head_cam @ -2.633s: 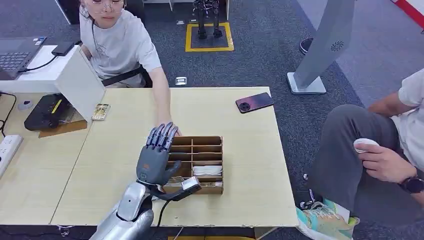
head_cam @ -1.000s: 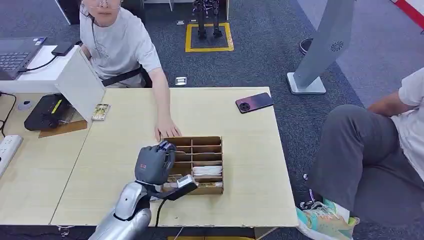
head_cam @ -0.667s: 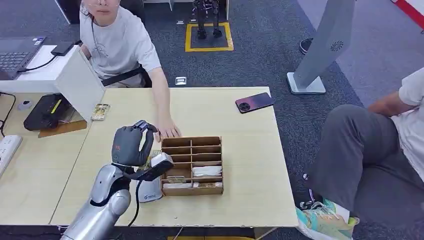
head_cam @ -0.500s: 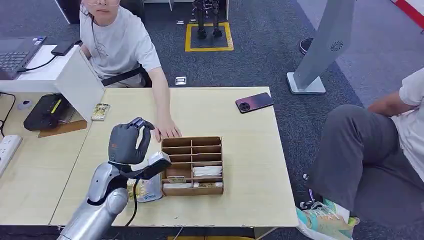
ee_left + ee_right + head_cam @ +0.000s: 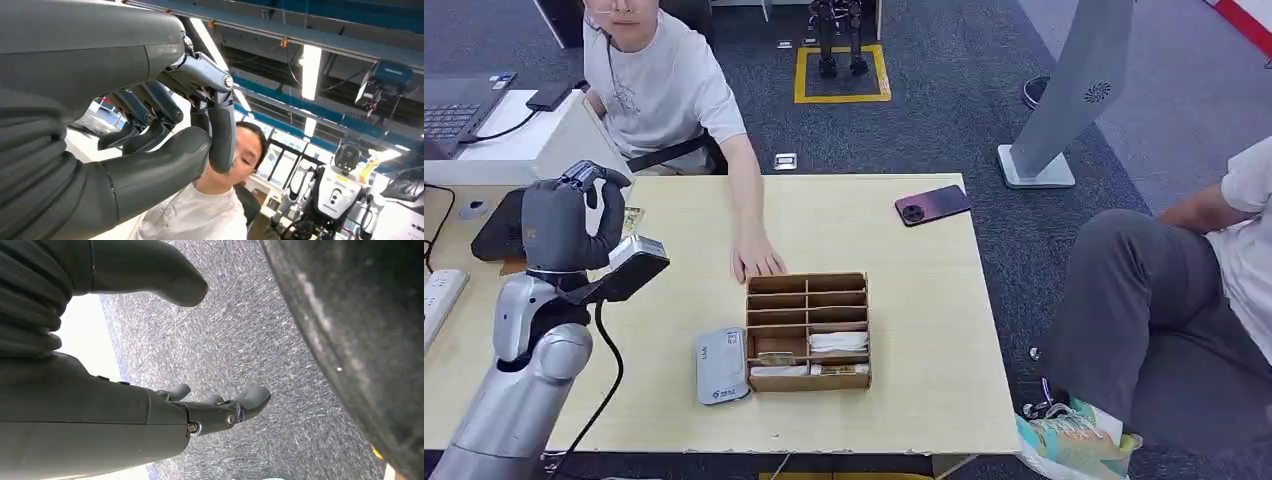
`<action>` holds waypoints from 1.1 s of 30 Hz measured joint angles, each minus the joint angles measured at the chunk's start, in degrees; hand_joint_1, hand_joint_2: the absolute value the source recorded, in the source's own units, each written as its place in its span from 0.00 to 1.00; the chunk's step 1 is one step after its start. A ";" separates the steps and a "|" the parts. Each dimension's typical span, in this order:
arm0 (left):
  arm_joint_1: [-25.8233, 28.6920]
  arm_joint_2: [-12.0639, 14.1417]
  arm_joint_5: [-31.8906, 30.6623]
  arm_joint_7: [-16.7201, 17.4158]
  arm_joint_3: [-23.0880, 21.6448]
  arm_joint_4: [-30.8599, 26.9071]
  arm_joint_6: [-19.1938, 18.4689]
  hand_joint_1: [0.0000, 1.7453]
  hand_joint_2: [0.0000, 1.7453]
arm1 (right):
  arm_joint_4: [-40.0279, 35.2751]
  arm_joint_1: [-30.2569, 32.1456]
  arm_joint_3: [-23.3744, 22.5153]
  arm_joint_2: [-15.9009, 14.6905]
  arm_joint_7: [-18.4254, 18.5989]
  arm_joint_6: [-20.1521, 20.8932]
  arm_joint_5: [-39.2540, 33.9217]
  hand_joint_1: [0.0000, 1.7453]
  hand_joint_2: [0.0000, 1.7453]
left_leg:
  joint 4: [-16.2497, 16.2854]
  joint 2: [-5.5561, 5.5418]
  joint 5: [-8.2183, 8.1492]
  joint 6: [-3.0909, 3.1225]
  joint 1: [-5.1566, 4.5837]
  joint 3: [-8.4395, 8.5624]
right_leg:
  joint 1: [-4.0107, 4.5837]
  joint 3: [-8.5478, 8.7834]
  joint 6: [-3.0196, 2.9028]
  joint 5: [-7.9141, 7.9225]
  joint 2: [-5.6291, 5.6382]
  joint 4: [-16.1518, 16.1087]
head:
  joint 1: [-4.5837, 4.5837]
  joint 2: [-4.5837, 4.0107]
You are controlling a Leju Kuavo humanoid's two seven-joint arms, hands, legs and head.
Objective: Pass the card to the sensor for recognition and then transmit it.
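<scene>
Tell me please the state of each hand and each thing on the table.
left hand: raised, fingers curled in; empty.
right hand: hanging, open, empty.
wooden box: open-topped, cards in its near compartments.
phone: face down.
grey case: flat beside the wooden box.

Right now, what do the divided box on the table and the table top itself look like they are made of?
The divided box looks like brown cardboard or thin board: matt, with thin slotted dividers and raw edges. The table top looks like pale wood-grain laminate or veneer: a smooth, even, faintly streaked surface; the head view cannot settle which.
</scene>
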 joint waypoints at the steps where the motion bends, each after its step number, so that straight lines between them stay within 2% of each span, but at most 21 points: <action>1: 0.00 0.13 0.00 0.00 0.19 -0.17 0.00 1.00 1.00 | 0.00 -0.01 0.00 0.00 0.00 0.00 0.00 0.00 1.00 | 0.00 0.01 0.00 0.00 0.00 0.00 | 0.00 0.00 0.00 0.00 0.01 0.00 | 0.02 0.00; 20: 0.00 0.46 0.00 -0.09 0.83 -0.72 0.13 1.00 1.00 | 0.00 -0.01 0.11 0.00 0.00 0.00 0.00 0.00 1.00 | 0.01 0.02 0.00 0.00 0.00 0.01 | -0.01 -0.01 -0.04 0.04 0.01 0.00 | 0.00 0.00; 21: 0.00 0.46 0.00 -0.13 0.87 -0.72 0.22 0.87 1.00 | 0.00 -0.01 0.13 0.00 0.00 0.00 0.00 0.00 1.00 | 0.01 0.02 0.00 0.00 0.00 0.01 | 0.00 -0.01 -0.04 0.04 0.01 0.00 | 0.00 0.00; 22: 0.00 0.44 0.13 -0.26 0.92 -0.72 0.26 0.07 1.00 | 0.00 -0.01 0.13 0.00 0.00 -0.02 0.00 0.00 1.00 | 0.01 0.02 0.00 0.00 0.00 0.01 | -0.01 -0.01 -0.05 0.04 0.01 0.00 | 0.00 0.00; 23: 0.01 0.46 0.74 -0.81 0.98 -0.76 0.11 0.00 1.00 | 0.00 -0.01 0.15 0.00 0.00 -0.02 0.00 0.00 1.00 | 0.01 0.02 0.00 0.00 0.00 0.01 | 0.00 -0.01 -0.05 0.04 0.01 0.00 | 0.00 0.00; 24: 0.02 0.46 1.85 -1.74 0.98 -0.87 -0.71 0.00 1.00 | 0.00 -0.01 0.15 0.00 0.00 0.00 -0.02 0.00 1.00 | 0.01 0.01 0.00 0.00 0.00 0.01 | -0.01 -0.01 -0.05 0.04 0.01 0.00 | 0.00 0.00; 28: 1.77 0.68 7.74 -7.26 0.83 -2.89 -8.20 0.00 1.00 | 0.00 -0.01 0.17 0.00 0.00 0.09 -0.15 0.00 1.00 | 0.01 0.07 -0.02 -0.02 0.00 0.02 | -0.01 -0.03 -0.05 0.03 0.08 -0.01 | 0.00 0.00; 29: 2.93 0.51 5.60 -9.32 0.05 -3.84 -10.13 0.00 1.00 | 0.00 -0.04 0.18 0.04 0.00 0.07 -0.17 0.00 1.00 | 0.01 0.08 -0.05 -0.04 -0.01 0.05 | -0.01 -0.04 -0.05 0.03 0.12 -0.02 | 0.00 0.00; 30: 4.86 -0.41 0.90 -11.35 -1.36 -4.35 -11.39 0.00 1.00 | -0.02 -0.04 0.17 0.07 0.02 0.05 -0.15 0.00 1.00 | 0.00 0.07 -0.11 -0.07 -0.06 0.09 | -0.05 0.00 -0.04 0.01 0.14 -0.05 | -0.06 0.00; 31: 6.63 -1.25 -4.43 -11.27 -4.02 -4.46 -10.43 0.00 1.00 | -0.02 -0.07 0.17 0.15 0.17 0.04 -0.07 0.00 1.00 | 0.00 0.05 -0.15 -0.02 -0.09 0.12 | -0.08 0.04 0.02 -0.06 0.13 -0.06 | -0.11 0.00; 32: 8.37 -1.82 -8.25 -9.54 -7.84 -4.26 -9.19 0.00 1.00 | -0.02 -0.13 0.18 0.15 0.20 0.04 0.04 0.00 1.00 | 0.01 0.01 -0.16 0.00 -0.06 0.08 | -0.07 0.07 0.05 -0.10 0.09 -0.06 | -0.11 0.00; 33: 9.88 -2.06 -8.74 -8.02 -11.91 -4.06 -8.32 0.00 1.00 | -0.04 -0.16 0.17 0.22 0.20 0.04 0.15 0.00 1.00 | 0.02 0.04 -0.16 -0.01 0.00 0.00 | -0.02 0.01 0.04 -0.09 0.10 -0.09 | 0.09 0.00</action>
